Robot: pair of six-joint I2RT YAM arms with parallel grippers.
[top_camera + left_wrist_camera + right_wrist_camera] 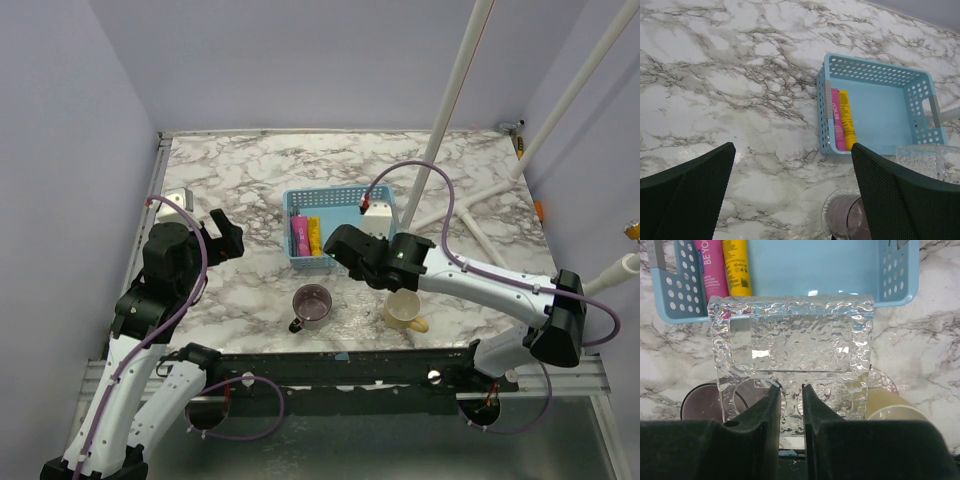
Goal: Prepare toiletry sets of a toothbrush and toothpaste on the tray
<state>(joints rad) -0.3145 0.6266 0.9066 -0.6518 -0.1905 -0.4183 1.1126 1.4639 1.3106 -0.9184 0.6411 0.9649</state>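
A pink tube (712, 265) and a yellow tube (736, 265) lie side by side at the left end of a blue perforated basket (815, 265); they also show in the top view as pink (299, 237) and yellow (314, 235). No toothbrush shows. My right gripper (791, 390) is shut on the near edge of a clear textured tray (792, 335), held just in front of the basket and above the mugs. My left gripper (792, 200) is open and empty above bare marble, left of the basket (875, 62).
A purple mug (312, 305) and a cream mug (403, 310) stand near the front edge, under the right gripper (340, 245). White pipes (455, 100) rise at the back right. A small white box (175, 200) is part of my left arm, at its wrist.
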